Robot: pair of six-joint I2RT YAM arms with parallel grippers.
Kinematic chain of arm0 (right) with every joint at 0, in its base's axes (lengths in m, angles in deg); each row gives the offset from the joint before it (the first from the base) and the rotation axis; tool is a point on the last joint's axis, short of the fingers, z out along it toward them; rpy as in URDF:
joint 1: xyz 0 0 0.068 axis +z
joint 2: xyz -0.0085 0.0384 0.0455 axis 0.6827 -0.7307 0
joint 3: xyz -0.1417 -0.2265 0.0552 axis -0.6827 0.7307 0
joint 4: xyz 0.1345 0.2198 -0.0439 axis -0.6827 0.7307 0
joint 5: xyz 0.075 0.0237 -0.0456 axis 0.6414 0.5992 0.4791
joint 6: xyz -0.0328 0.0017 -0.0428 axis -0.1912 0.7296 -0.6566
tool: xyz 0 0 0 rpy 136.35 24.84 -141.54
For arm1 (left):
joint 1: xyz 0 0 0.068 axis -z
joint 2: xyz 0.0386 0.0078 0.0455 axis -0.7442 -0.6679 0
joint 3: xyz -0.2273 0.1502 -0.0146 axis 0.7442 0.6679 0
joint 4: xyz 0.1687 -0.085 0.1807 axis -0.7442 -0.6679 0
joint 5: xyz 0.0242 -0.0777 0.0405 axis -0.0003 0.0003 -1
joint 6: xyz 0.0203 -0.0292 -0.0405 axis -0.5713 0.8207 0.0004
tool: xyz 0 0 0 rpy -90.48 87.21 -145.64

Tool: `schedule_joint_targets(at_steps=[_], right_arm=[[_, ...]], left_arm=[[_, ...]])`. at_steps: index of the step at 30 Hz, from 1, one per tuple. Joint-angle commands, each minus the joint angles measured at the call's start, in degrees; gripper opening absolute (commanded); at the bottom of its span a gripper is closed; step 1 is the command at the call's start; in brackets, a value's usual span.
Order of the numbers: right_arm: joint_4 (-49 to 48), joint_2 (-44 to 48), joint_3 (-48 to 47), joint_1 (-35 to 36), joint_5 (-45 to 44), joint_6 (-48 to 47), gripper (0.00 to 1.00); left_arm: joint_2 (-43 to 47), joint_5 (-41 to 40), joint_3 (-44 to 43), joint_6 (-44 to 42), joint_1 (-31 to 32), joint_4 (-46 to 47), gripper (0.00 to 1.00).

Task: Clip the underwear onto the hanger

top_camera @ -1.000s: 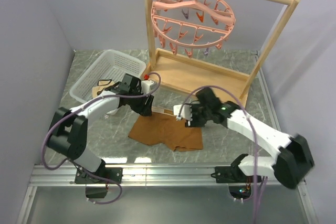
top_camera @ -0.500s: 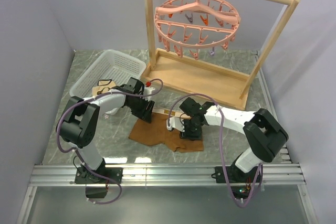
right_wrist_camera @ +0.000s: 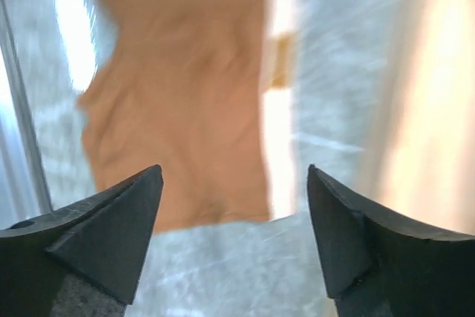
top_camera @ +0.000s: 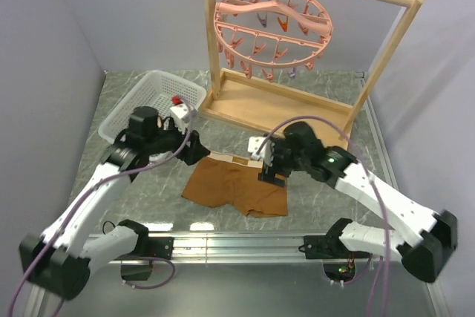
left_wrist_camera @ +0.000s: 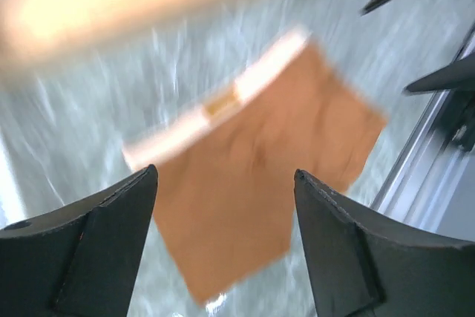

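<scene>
The brown underwear (top_camera: 234,187) lies flat on the marble table, its tan waistband (top_camera: 230,159) toward the rack. My left gripper (top_camera: 193,150) hovers open over its left waistband corner, holding nothing. My right gripper (top_camera: 270,171) hovers open over its right side, also holding nothing. In the left wrist view the underwear (left_wrist_camera: 252,183) shows blurred below the open gripper (left_wrist_camera: 225,172). In the right wrist view the open gripper (right_wrist_camera: 234,170) frames the underwear's (right_wrist_camera: 185,109) edge and waistband (right_wrist_camera: 278,116). The pink round hanger (top_camera: 273,26) hangs by its hook from the rack's top bar, clips dangling.
The wooden rack (top_camera: 274,109) stands at the back on its flat board base, with a slanted post (top_camera: 386,64) on the right. A white mesh basket (top_camera: 159,90) sits at the back left, just behind my left arm. Grey walls close in both sides.
Both grippers have opened and lifted off the underwear. The left arm drew back to the left, the right arm rose. The underwear now lies flatter. The hanger has swung slightly.
</scene>
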Motion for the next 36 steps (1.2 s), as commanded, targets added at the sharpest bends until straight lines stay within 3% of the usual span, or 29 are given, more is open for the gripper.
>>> schedule_joint_targets(at_steps=[1,3,5,8,12,16,22,30,36], right_arm=[[-6.77,6.52,-2.90,-1.63,0.95,8.87,0.87],[-9.41,10.47,-3.60,-2.95,-0.44,11.25,0.89],[-12.05,13.28,-4.66,-4.00,-1.16,15.54,0.94],[-13.20,14.79,-8.78,-5.32,-4.57,22.50,0.96],[-13.30,14.09,-14.22,-7.59,-13.80,34.09,0.97],[-14.25,13.74,-18.10,-14.98,-10.82,47.27,0.97],[-16.89,12.24,-20.83,-16.14,-13.64,56.07,0.96],[-24.63,11.72,-17.23,-16.05,-13.90,57.67,0.82],[-30.16,12.33,-14.87,-15.96,-15.56,57.41,0.75]], left_arm=[[5.52,2.51,1.75,6.03,-0.07,10.49,0.80],[10.43,2.68,3.94,9.53,-0.16,18.84,0.81],[14.30,2.33,8.07,15.25,-0.07,34.25,0.95],[11.36,-0.73,6.43,17.73,2.72,40.24,0.99],[6.15,-8.37,2.56,14.05,6.86,45.85,0.92],[-0.17,-15.75,-2.79,11.31,11.96,49.12,0.88],[-8.96,-20.42,-5.44,8.06,16.71,58.67,0.78],[-18.28,-25.35,-11.94,4.63,16.80,65.99,0.71],[-23.73,-21.67,-15.20,7.70,16.54,69.33,0.66]])
